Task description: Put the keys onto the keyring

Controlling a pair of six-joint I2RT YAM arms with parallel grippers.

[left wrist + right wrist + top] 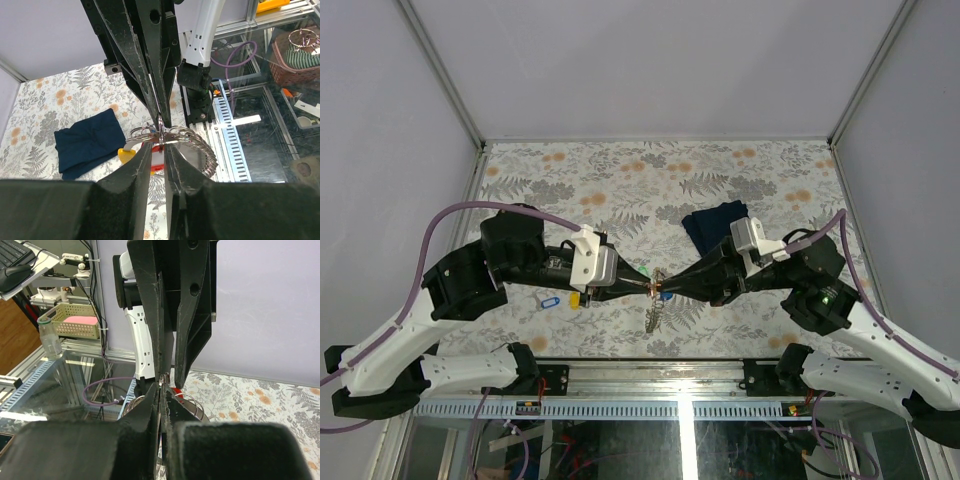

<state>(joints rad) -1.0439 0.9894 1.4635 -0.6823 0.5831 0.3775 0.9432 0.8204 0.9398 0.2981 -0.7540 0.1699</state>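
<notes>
Left gripper (159,150), barely open, apparently pinches the keyring (187,133); right gripper (161,391) clamps it.

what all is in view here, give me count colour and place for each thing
keyring: one, silvery with a red tag, hanging where the two grippers meet, over the table's near middle
blue-tagged key: one, silver with a blue tag, lying on the table under the left arm
yellow tag: one, just right of the blue-tagged key; its key is hidden
green tag: one, at the left fingers; too small to tell if it is held
cloth: one, dark navy, folded, on the table beyond the right gripper
table: one, grey and orange floral cover
baskets: two, one pale yellow and one brown, off the table in the background
left gripper: one, black, tips at the keyring
right gripper: one, black, shut on the keyring, facing the left one
</notes>
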